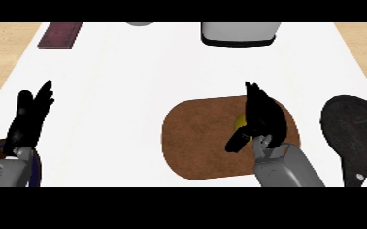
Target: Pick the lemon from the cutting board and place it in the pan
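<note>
Right hand (259, 119) over the lemon (241, 121) on the cutting board (197, 140)

Lemon peeks out at the hand's left edge, lower centre; fingers straight, thumb spread, nothing pinched; pan (347, 136) lower right; left hand (28, 119) rests open, far left.

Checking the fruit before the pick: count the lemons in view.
1. The lemon sits on the cutting board, mostly covered by the right hand. More could be hidden under that hand.

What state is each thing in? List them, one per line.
lemon: on the cutting board, mostly hidden by the right robot hand
cutting board: flat on the counter
pan: holds nothing visible, right of the board
right robot hand: open, over the lemon
left robot hand: open, resting at the left edge
</note>
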Robot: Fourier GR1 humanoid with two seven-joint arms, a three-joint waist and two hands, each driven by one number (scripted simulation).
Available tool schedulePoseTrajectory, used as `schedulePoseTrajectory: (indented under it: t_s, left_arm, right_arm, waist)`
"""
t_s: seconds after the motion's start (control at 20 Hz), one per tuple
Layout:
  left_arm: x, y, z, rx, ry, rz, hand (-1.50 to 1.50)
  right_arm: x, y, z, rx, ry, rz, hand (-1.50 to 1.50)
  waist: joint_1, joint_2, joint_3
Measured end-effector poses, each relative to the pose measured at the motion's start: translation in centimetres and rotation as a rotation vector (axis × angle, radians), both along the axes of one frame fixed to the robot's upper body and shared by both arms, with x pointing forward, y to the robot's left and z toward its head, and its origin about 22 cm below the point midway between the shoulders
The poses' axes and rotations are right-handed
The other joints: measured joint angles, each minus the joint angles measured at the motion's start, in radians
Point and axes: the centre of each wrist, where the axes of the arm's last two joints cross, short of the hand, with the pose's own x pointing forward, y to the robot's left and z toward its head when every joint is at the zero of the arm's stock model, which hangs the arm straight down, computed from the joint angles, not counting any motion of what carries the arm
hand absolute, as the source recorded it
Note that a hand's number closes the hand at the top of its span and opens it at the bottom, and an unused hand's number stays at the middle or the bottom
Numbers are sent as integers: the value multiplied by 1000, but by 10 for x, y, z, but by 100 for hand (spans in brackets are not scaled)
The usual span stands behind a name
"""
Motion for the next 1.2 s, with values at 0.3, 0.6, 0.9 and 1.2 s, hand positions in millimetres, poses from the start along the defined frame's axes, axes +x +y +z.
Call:
schedulePoseTrajectory:
  t_s: [0.3,0.6,0.9,1.2]
  left_arm:
    - [-2,7,6,5,1,-2,0]
    - [-4,7,4,8,-6,-1,0]
    - [-4,-2,-1,1,-3,-2,0]
    - [-7,2,1,7,-2,-1,0]
  right_arm:
    - [0,2,-7,-15,13,-8,-150]
    - [4,-3,-18,-19,45,-28,-150]
    - [6,-6,-26,-19,81,-54,-150]
    - [15,-9,-41,-77,110,-39,150]
  waist:
    - [0,0,0]
    - [1,0,0]
    - [0,0,0]
    - [2,1,1]
